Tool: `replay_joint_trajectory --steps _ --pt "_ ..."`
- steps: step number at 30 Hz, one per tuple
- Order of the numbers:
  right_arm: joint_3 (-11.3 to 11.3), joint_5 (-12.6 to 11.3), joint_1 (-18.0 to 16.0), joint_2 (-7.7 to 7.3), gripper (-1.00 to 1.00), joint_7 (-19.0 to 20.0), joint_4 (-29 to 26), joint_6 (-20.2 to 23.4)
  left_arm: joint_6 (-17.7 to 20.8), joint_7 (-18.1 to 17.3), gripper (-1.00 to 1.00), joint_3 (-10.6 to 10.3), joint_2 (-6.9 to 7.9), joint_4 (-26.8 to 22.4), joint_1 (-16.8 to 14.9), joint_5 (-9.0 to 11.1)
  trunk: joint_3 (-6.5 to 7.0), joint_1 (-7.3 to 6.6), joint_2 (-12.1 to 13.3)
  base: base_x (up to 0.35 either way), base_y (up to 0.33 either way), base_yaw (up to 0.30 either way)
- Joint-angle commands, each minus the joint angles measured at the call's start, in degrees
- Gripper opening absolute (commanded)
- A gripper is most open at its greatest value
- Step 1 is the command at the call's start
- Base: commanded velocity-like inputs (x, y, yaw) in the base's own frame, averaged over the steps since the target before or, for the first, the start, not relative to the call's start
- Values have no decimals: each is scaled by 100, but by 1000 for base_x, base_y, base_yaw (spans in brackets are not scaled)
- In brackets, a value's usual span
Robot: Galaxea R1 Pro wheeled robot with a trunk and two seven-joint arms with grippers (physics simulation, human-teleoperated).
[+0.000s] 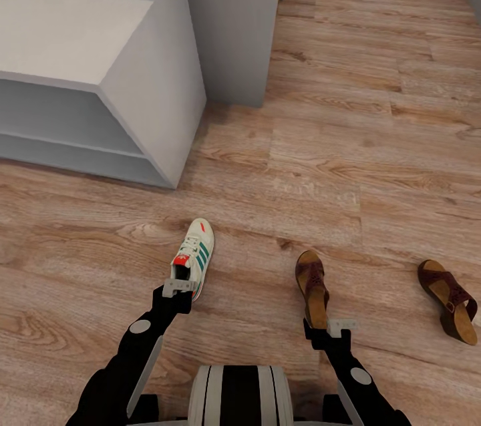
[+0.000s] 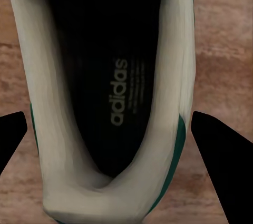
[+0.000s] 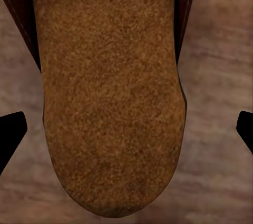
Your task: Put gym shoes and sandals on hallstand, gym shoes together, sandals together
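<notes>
Gym shoe (image 2: 105, 103) between left gripper (image 2: 126, 139) fingers

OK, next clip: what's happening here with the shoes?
The robot is reaching down with both arms over footwear on the corridor floor. Its left hand is over the heel of a gym shoe, open fingers either side of it. Its right hand is over the heel of a sandal, fingers also spread. A second sandal lies further right. The hallstand stands ahead on the left.
</notes>
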Motion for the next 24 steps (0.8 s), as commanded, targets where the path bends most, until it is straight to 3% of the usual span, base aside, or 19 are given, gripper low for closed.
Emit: replay_joint_trajectory --steps 1,5,16,17,24 --pt "-2 -5 -1 2 100 2 3 -17 29 -7 -100 1 0 57 1 -8 -25 3 -2 0 0 0" --pt "-2 -5 -1 4 100 2 3 -17 28 -7 -100 3 0 57 1 -8 -114 13 -7 0 0 0" --pt "-2 -11 -2 4 100 -2 3 -17 27 -7 -100 0 0 57 1 -8 -114 13 -7 0 0 0" --pt "-2 -12 -2 5 -100 -4 3 -17 28 -7 -100 0 0 57 1 -8 -114 13 -7 0 0 0" --pt "-2 -8 -1 5 -100 -9 3 -14 27 -7 -100 3 0 57 1 -8 -114 13 -7 0 0 0"
